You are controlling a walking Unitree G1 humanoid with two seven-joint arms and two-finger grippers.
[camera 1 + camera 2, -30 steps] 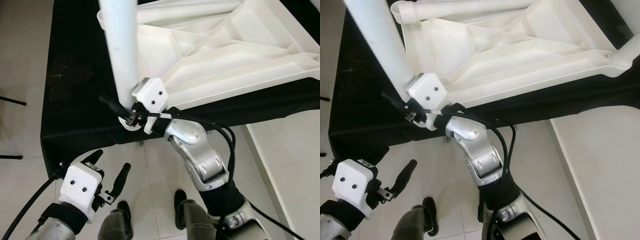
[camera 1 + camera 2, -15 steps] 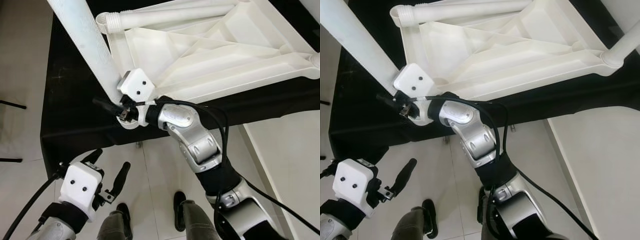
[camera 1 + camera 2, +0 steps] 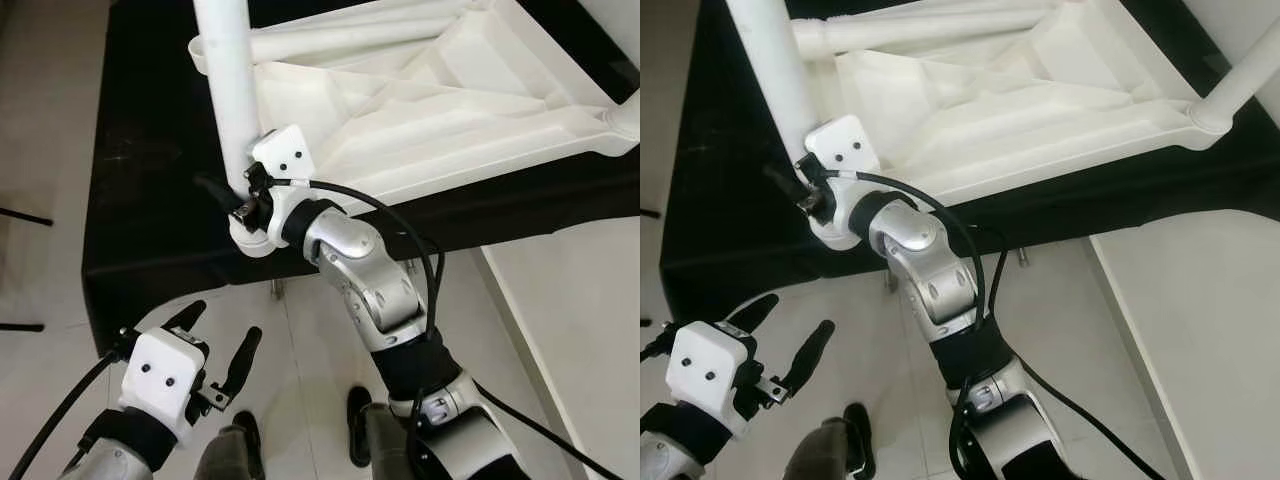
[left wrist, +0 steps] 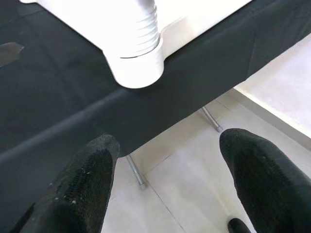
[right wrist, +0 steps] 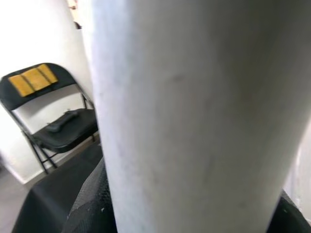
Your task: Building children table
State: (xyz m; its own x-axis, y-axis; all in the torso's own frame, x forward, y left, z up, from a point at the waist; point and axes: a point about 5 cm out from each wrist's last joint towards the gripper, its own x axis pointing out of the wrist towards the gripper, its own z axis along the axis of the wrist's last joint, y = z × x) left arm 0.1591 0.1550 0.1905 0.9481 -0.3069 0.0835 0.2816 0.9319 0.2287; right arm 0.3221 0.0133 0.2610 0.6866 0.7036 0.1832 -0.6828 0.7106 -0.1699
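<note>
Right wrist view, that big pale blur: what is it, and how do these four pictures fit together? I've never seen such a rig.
A humanoid robot is looking down at its own two silver arms. Two pictures come from the eyes in its head, and one from a camera on each wrist. The blur is a white table leg, seen up close because the right end effector is shut on it, near the leg's lower end. A white plastic children's tabletop lies upside down on a black-covered table. The leg stands at the tabletop's near corner socket. The left end effector hangs open over the tiled floor, holding nothing.
</note>
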